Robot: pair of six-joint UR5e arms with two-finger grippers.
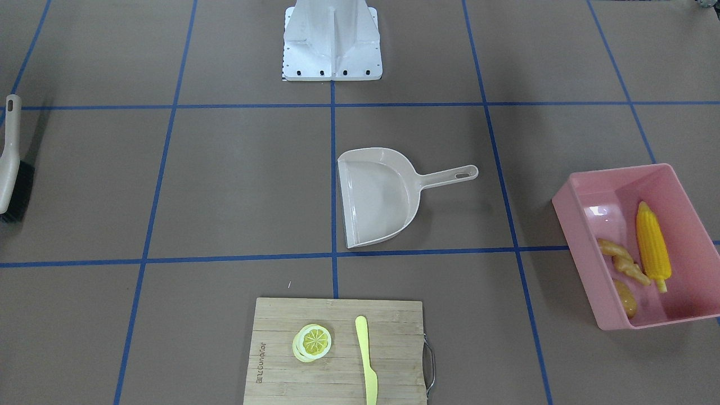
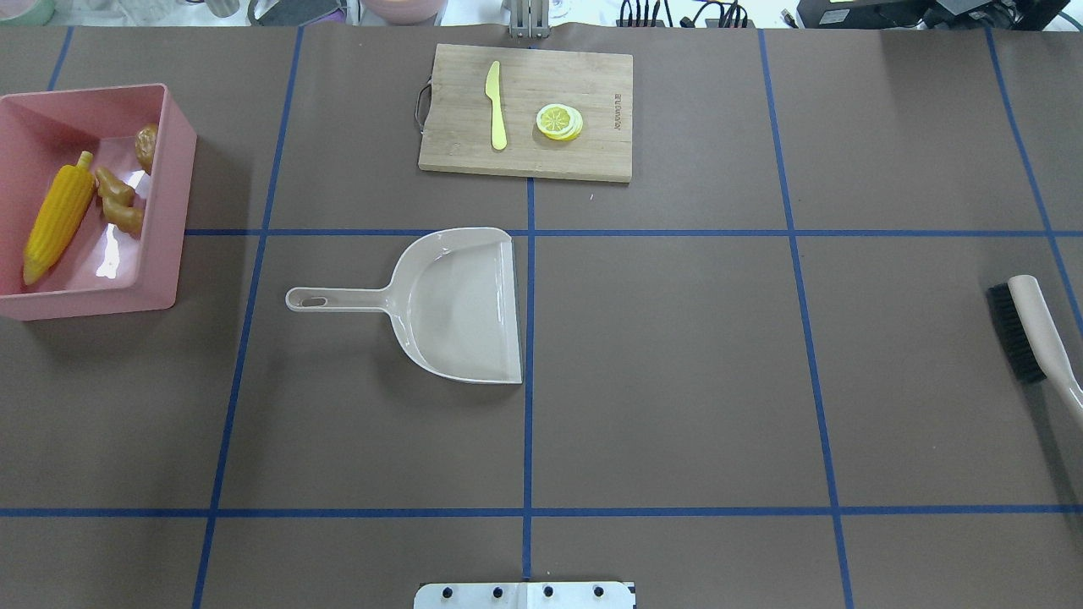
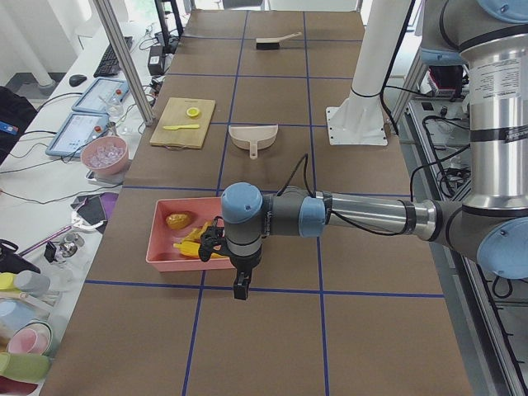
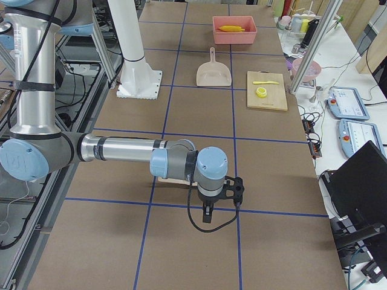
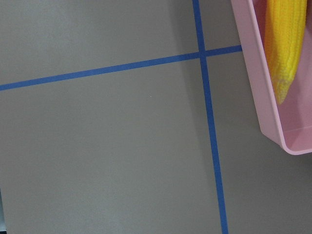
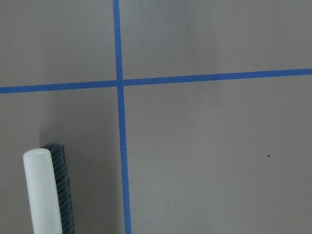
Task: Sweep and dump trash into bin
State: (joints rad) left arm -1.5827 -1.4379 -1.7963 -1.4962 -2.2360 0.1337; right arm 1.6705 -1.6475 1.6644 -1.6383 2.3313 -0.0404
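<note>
Left pincer (image 3: 240, 289) hangs beside bin (image 1: 571, 225) holding corn cob (image 1: 652, 247), ginger root (image 1: 621, 261), potato (image 1: 625, 298).

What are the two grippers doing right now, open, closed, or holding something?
Left gripper: holding nothing; whether it is open or closed cannot be told, as it shows only in a side view.
Right gripper: it too is holding nothing; open or closed cannot be told, as it too shows only in a side view.

The brown table (image 2: 677, 381) carries the pink bin (image 2: 178, 211), a dustpan (image 2: 461, 304), a cutting board (image 2: 592, 76) and a brush (image 2: 1034, 326).
</note>
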